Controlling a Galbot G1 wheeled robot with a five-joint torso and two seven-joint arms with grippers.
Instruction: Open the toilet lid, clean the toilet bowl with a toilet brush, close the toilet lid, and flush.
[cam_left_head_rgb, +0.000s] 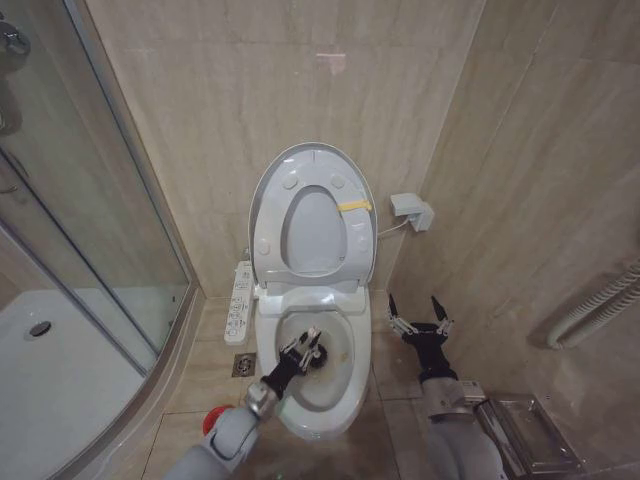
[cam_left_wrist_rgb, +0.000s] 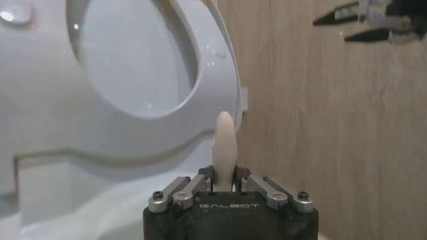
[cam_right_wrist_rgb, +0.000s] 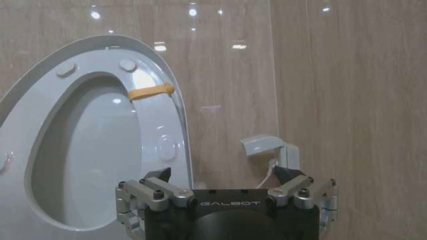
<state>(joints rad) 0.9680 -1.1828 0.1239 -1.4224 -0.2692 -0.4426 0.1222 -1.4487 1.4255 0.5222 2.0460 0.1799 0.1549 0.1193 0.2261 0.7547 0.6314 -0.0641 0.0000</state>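
Staining, yellowish-brown, marks the inside of the white elongated oval ceramic toilet bowl (cam_left_head_rgb: 335, 385), which stands on the tiled floor against the back wall. We see the large glossy white oval plastic toilet lid (cam_left_head_rgb: 268, 200) raised upright against that wall, the ring-shaped seat (cam_left_head_rgb: 313, 275) with its yellow tag lifted with it. Our left gripper (cam_left_head_rgb: 303, 350) reaches over the bowl's near-left rim, jaws clamped on the thin white stick handle of the toilet brush (cam_left_wrist_rgb: 224, 150); its long axis slants toward the bowl's middle, dark bristles inside. A small round red holder (cam_left_head_rgb: 211, 420) sits on the floor left of the bowl. Our right gripper (cam_left_head_rgb: 419, 316) hangs right of the bowl, jaws apart.
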